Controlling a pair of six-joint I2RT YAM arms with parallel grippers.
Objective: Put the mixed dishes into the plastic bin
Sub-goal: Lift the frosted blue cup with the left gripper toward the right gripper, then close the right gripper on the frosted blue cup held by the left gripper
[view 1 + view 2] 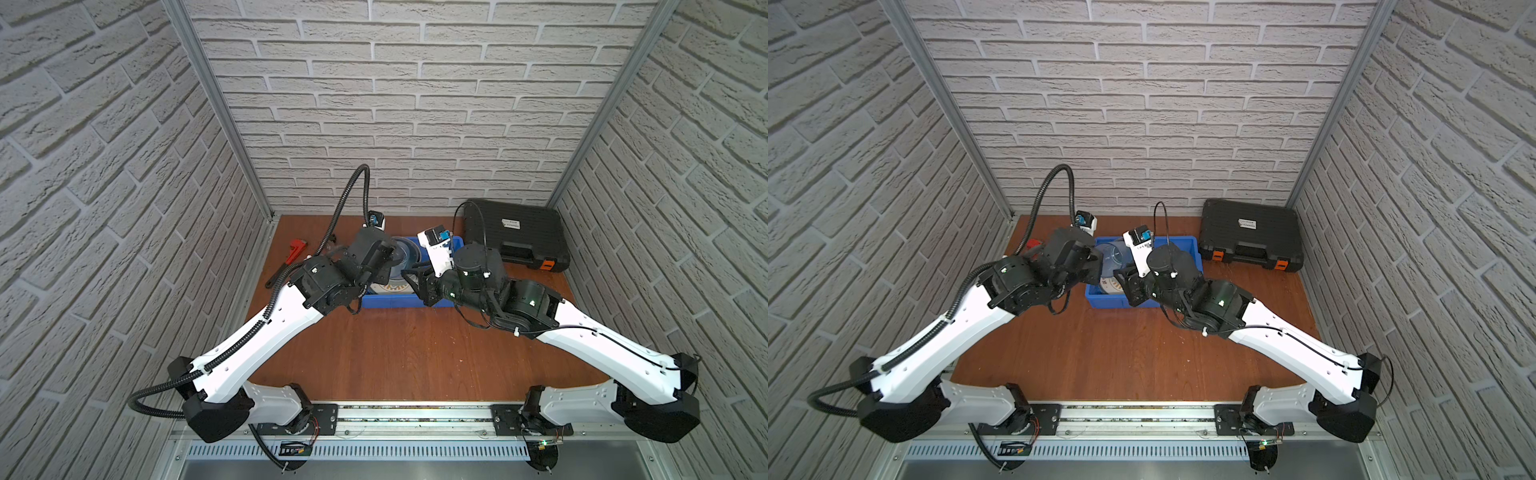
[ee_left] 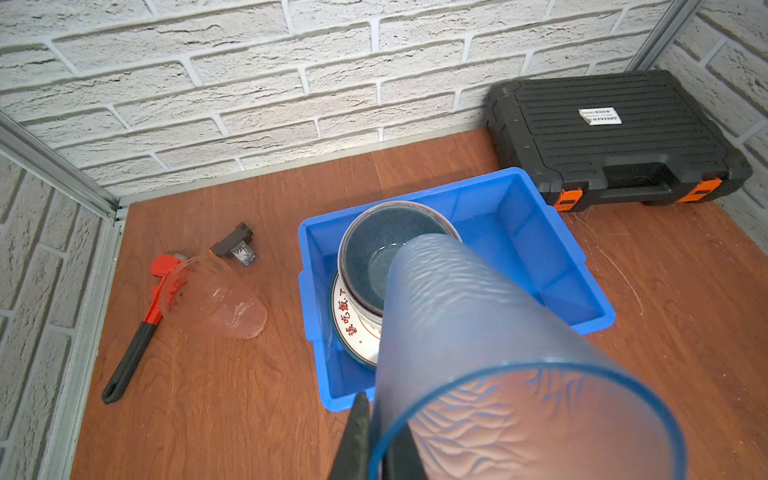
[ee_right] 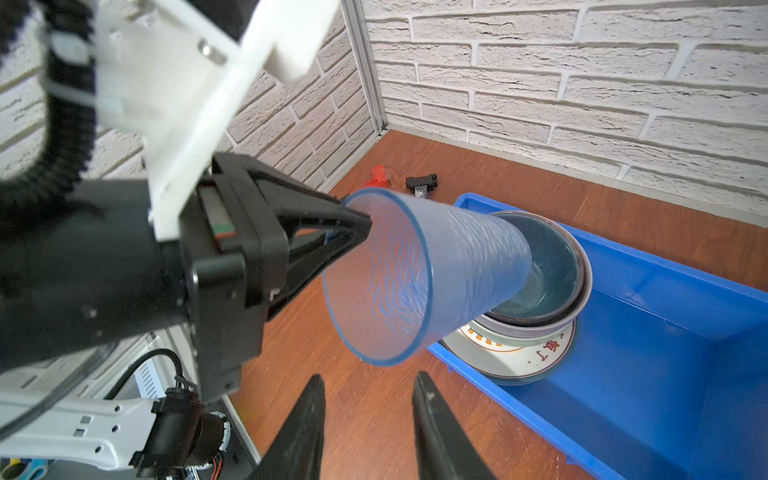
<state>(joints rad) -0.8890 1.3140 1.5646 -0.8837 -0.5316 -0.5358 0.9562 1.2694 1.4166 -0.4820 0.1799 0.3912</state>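
The left gripper is clenched on the rim of the tumbler, which is tilted with its base still well above the dark blue bowl in the plastic bin. It looks like thin, light plastic, probably slick and springy, so the rim seems the sensible hold. The right gripper hangs empty, jaws parted.

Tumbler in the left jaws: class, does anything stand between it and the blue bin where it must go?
No barrier shows. The tumbler hangs tilted, its base over the bin and pointing into the dark blue bowl, which is stacked on plates there. The bin's other half is bare.
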